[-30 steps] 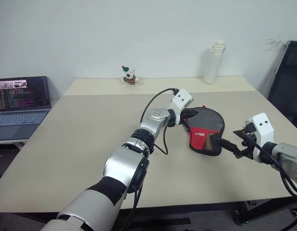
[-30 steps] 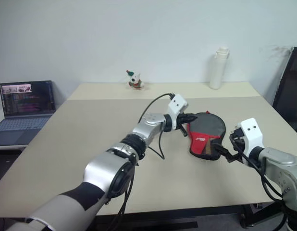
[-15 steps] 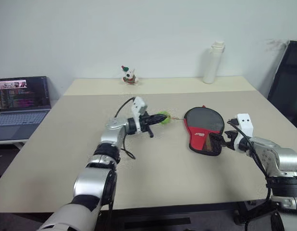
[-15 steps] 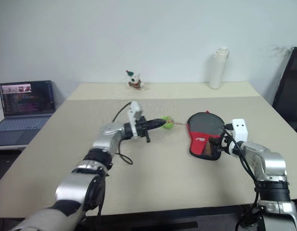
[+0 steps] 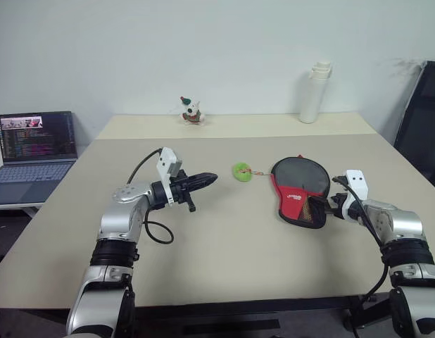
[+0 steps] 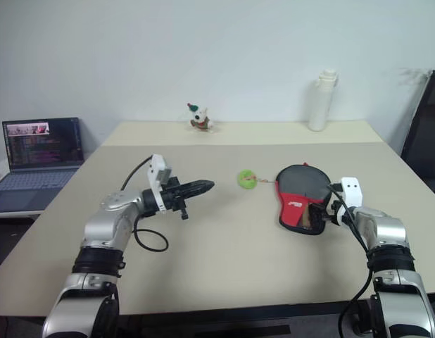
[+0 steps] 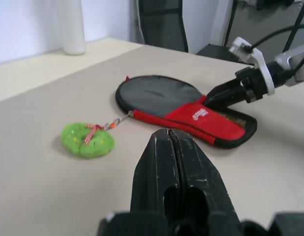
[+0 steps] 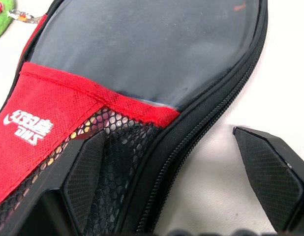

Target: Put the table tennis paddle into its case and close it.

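Observation:
The case (image 5: 298,196) lies flat on the table right of centre, with its red panel and mesh pocket facing me. Its green zipper tag (image 5: 241,171) rests on the table just left of it, joined by a short chain. My left gripper (image 5: 207,179) is shut on nothing, pointing at the tag from a short way to its left; it appears up close in the left wrist view (image 7: 169,135). My right gripper (image 8: 176,182) is open at the case's near right corner, one finger (image 8: 85,182) over the mesh and the other on the table beside the zip. The paddle is hidden.
A white bottle (image 5: 312,91) and a small figurine (image 5: 191,111) stand at the back of the table. An open laptop (image 5: 34,148) sits on a lower surface to the left. A black chair (image 5: 423,127) stands at the right edge.
My left gripper drew left from the case's top edge, taking the green tag out to the left, then moved on and left it on the table. My right gripper moved forward onto the case's corner.

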Controlling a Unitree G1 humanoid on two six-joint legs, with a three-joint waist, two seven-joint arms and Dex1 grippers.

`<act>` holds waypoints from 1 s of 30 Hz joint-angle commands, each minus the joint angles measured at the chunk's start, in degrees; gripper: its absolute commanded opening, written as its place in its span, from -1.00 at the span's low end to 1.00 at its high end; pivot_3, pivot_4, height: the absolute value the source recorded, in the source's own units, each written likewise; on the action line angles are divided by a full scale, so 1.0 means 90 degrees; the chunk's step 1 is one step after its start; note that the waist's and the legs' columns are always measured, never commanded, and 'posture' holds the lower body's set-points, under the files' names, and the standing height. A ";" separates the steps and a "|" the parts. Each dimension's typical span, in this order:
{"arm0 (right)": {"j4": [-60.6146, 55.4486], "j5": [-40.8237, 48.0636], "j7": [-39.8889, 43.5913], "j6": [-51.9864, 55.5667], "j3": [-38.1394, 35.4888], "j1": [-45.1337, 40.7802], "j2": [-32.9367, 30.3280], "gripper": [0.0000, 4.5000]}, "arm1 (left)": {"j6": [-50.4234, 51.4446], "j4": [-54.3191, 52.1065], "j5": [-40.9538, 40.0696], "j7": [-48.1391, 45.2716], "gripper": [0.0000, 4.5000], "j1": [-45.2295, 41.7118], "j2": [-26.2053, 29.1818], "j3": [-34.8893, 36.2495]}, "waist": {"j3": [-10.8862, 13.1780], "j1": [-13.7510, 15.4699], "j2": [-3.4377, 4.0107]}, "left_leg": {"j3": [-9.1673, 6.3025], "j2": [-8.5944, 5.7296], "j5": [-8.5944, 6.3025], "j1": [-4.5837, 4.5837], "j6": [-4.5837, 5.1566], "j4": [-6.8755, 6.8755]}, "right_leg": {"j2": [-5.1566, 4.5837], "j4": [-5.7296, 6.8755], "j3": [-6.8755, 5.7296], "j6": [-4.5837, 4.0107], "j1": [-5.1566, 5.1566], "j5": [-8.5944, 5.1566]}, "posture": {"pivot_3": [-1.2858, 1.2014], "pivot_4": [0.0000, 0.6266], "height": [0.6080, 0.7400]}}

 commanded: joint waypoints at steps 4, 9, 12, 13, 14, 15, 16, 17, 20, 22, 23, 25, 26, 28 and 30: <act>-0.0144 -0.0106 0.0170 0.0027 0.0085 0.0098 -0.0075 1.00 | 0.0058 -0.0384 -0.0185 0.0168 -0.98 0.0034 0.0052 -0.0018 | 0.0000 0.0001 0.0000 | 0.0001 0.0000 0.0000 0.0000 0.0000 0.0000 | 0.0001 0.0000 0.0000 0.0000 0.0000 0.0000 | 0.03 -0.52 1.00; 0.0076 -0.0170 0.0183 0.0126 0.0205 -0.0013 0.0180 0.57 | 0.0020 -0.0332 -0.0188 0.0136 -1.00 -0.0022 0.0080 -0.0124 | -0.0002 -0.0023 0.0000 | 0.0001 0.0001 0.0000 0.0004 0.0000 0.0001 | 0.0002 0.0002 0.0001 0.0000 0.0001 0.0000 | 0.03 -0.52 1.00; 0.0350 -0.0168 0.0172 0.0150 0.0187 -0.0167 0.0347 0.15 | -0.0009 -0.0328 -0.0159 0.0105 -1.00 0.0012 0.0138 -0.0178 | -0.0005 -0.0037 -0.0003 | 0.0001 0.0002 0.0000 0.0011 0.0000 0.0000 | 0.0004 0.0006 0.0004 -0.0001 0.0004 0.0000 | 0.03 -0.52 1.00; 0.0435 -0.0165 0.0185 0.0161 0.0178 -0.0222 0.0397 -0.01 | -0.0013 -0.0340 -0.0153 0.0092 -1.00 0.0037 0.0162 -0.0190 | -0.0005 -0.0044 -0.0004 | 0.0000 0.0003 0.0000 0.0019 0.0000 0.0001 | 0.0005 0.0006 0.0004 -0.0001 0.0013 0.0001 | 0.03 -0.52 1.00; 0.0558 -0.0162 0.0202 0.0181 0.0170 -0.0301 0.0461 -0.16 | -0.0017 -0.0370 -0.0142 0.0063 -1.00 0.0086 0.0207 -0.0206 | -0.0006 -0.0049 -0.0005 | 0.0001 0.0004 0.0000 0.0028 0.0000 0.0000 | 0.0006 0.0005 0.0004 -0.0002 0.0023 0.0001 | 0.03 -0.52 1.00; 0.0656 -0.0167 0.0217 0.0187 0.0166 -0.0361 0.0502 -0.30 | -0.0020 -0.0390 -0.0137 0.0044 -1.00 0.0117 0.0238 -0.0218 | -0.0006 -0.0059 -0.0005 | 0.0001 0.0004 0.0000 0.0040 0.0000 0.0000 | 0.0007 0.0005 0.0005 -0.0003 0.0033 0.0002 | 0.03 -0.52 1.00; 0.0747 -0.0174 0.0235 0.0186 0.0162 -0.0413 0.0534 -0.46 | -0.0020 -0.0408 -0.0142 0.0031 -1.00 0.0143 0.0264 -0.0228 | -0.0006 -0.0065 -0.0005 | 0.0001 0.0005 0.0000 0.0052 0.0000 0.0000 | 0.0008 0.0004 0.0006 -0.0003 0.0043 0.0002 | 0.03 -0.52 1.00; 0.0840 -0.0173 0.0239 0.0187 0.0151 -0.0470 0.0579 -0.59 | -0.0006 -0.0437 -0.0158 0.0010 -1.00 0.0180 0.0304 -0.0233 | -0.0007 -0.0074 -0.0005 | 0.0000 0.0005 0.0000 0.0060 0.0000 -0.0001 | 0.0008 0.0004 0.0006 -0.0003 0.0051 0.0002 | 0.03 -0.52 1.00; 0.0957 -0.0056 0.0306 0.0338 0.0063 -0.0633 0.0734 -0.98 | 0.0073 -0.0554 -0.0227 -0.0133 -1.00 0.0341 0.0475 -0.0246 | -0.0008 -0.0094 -0.0007 | 0.0000 0.0007 0.0000 0.0068 0.0000 -0.0002 | 0.0010 0.0006 0.0008 -0.0002 0.0055 0.0001 | 0.03 -0.52 1.00; 0.0774 0.0106 0.0398 0.0592 0.0007 -0.0716 0.0880 -0.99 | 0.0102 -0.0669 -0.0274 -0.0412 -1.00 0.0553 0.0696 -0.0274 | -0.0008 -0.0149 -0.0007 | -0.0001 0.0011 0.0000 0.0070 0.0000 -0.0002 | 0.0012 0.0007 0.0012 -0.0003 0.0055 0.0002 | 0.03 -0.52 1.00; 0.0603 0.0188 0.0392 0.0749 -0.0021 -0.0760 0.0985 -0.99 | 0.0147 -0.0760 -0.0308 -0.0617 -1.00 0.0718 0.0867 -0.0290 | -0.0008 -0.0182 -0.0007 | -0.0001 0.0013 0.0000 0.0072 0.0000 -0.0005 | 0.0014 0.0008 0.0016 -0.0011 0.0053 0.0006 | 0.03 -0.52 1.00; 0.0249 0.0332 0.0377 0.1024 -0.0057 -0.0804 0.1166 -0.99 | 0.0257 -0.0918 -0.0370 -0.0901 -1.00 0.0989 0.1142 -0.0315 | -0.0008 -0.0234 -0.0007 | -0.0001 0.0020 0.0000 0.0074 0.0000 -0.0009 | 0.0021 0.0008 0.0024 -0.0012 0.0049 0.0006 | 0.03 -0.52 1.00; 0.0056 0.0398 0.0366 0.1167 -0.0065 -0.0803 0.1246 -0.99 | 0.0299 -0.1000 -0.0399 -0.1018 -1.00 0.1113 0.1266 -0.0335 | -0.0008 -0.0248 -0.0007 | -0.0002 0.0024 -0.0001 0.0075 0.0001 -0.0014 | 0.0025 0.0010 0.0031 -0.0013 0.0043 0.0006 | 0.03 -0.52 1.00; -0.0354 0.0504 0.0332 0.1469 -0.0077 -0.0764 0.1419 -0.99 | 0.0384 -0.1172 -0.0464 -0.1183 -1.00 0.1335 0.1465 -0.0353 | -0.0008 -0.0254 -0.0006 | -0.0004 0.0030 -0.0001 0.0072 0.0001 -0.0018 | 0.0029 0.0012 0.0051 -0.0013 0.0035 0.0005 | 0.03 -0.52 1.00; -0.0790 0.0609 0.0271 0.1777 -0.0073 -0.0697 0.1612 -0.99 | 0.0463 -0.1338 -0.0511 -0.1318 -1.00 0.1535 0.1631 -0.0346 | -0.0007 -0.0263 -0.0006 | -0.0002 0.0033 -0.0001 0.0065 0.0001 -0.0019 | 0.0032 0.0013 0.0062 -0.0014 0.0026 0.0005 | 0.03 -0.52 1.00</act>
